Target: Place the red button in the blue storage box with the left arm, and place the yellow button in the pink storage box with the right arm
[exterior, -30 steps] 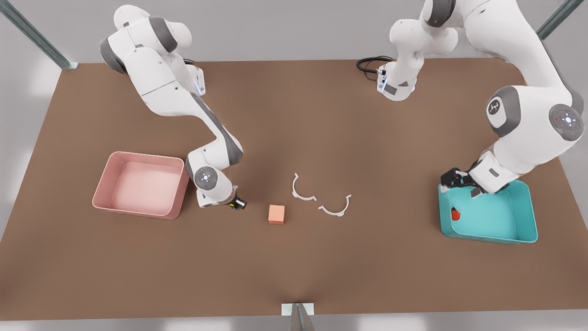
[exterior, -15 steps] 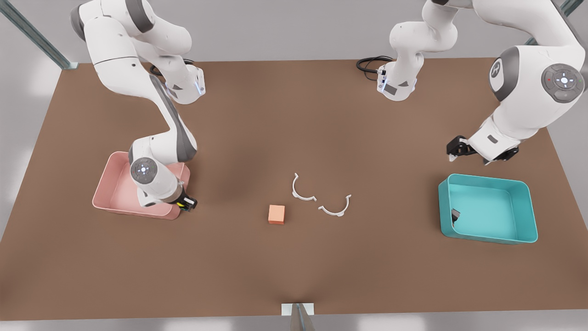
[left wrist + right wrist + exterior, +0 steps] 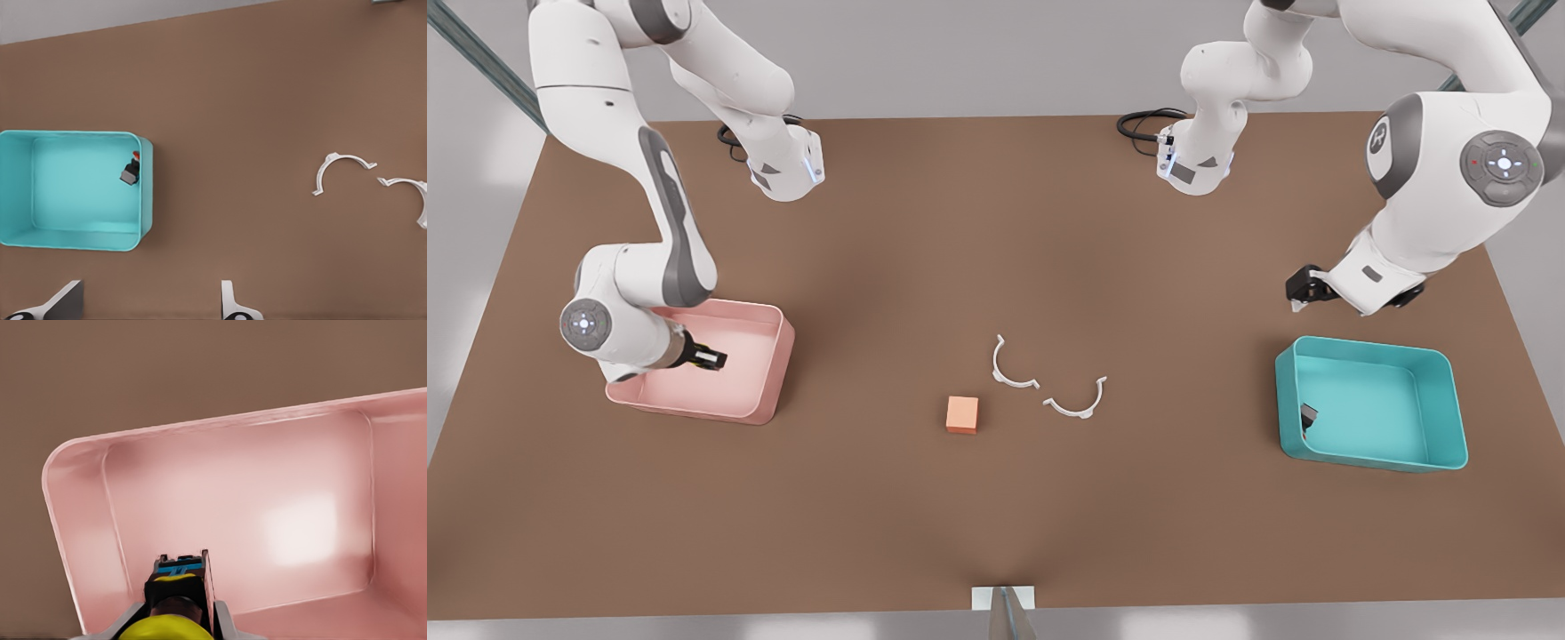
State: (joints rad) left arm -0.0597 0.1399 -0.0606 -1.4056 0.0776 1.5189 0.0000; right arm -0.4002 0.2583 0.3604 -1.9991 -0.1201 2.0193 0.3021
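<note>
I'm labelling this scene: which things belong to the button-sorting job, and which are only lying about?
Job: tiny red-capped button in the teal-blue plastic tray; tiny yellow-capped button held by the right gripper over the pale pink plastic tray; left gripper, open.

Lying about: peach-orange cube; two white curved clips.

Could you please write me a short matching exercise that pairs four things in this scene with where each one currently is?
Things:
1. red button
2. yellow button
3. peach cube
4. left claw

Places:
A. held in the right claw over the pink storage box
B. on the bare table, beside two white clips
C. lying in the blue storage box, against one wall
D. in the air behind the blue storage box

Pairs: 1-C, 2-A, 3-B, 4-D
</note>
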